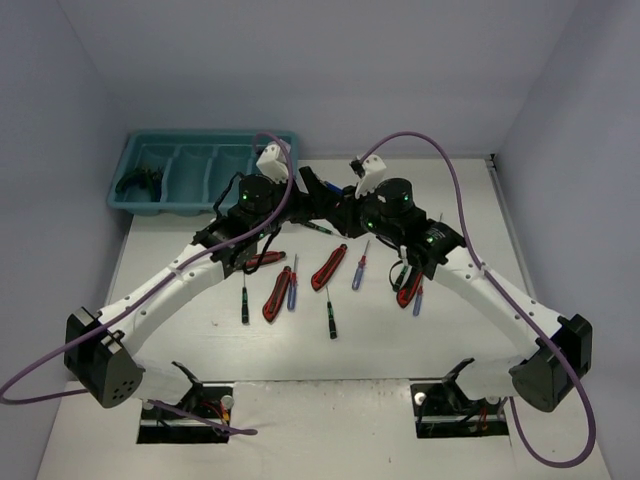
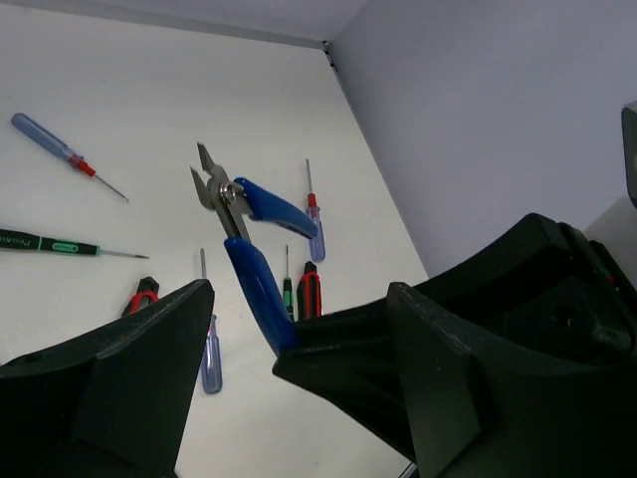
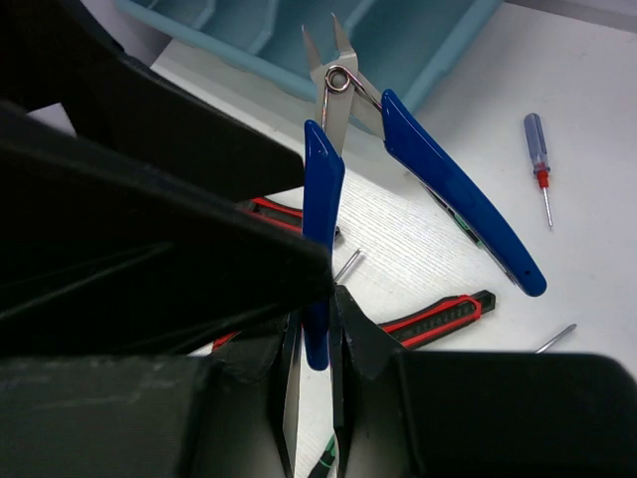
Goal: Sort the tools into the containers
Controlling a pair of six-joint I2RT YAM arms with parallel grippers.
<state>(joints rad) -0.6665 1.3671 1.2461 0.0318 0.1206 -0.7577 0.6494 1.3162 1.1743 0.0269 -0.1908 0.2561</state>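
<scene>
My right gripper (image 3: 318,334) is clamped on one blue handle of the pliers (image 3: 323,189), holding them off the table (image 3: 418,249) near the teal tray (image 3: 438,45), with the handle's end buried between my fingers. My left gripper (image 2: 299,304) stands parted, the pliers just ahead; I cannot tell whether it touches them. From overhead the pliers hardly show where the two grippers meet.

Near right corner of tray (image 1: 150,205) hidden behind left arm (image 1: 180,272); contents of its left compartment (image 1: 152,155) too dark to identify
</scene>
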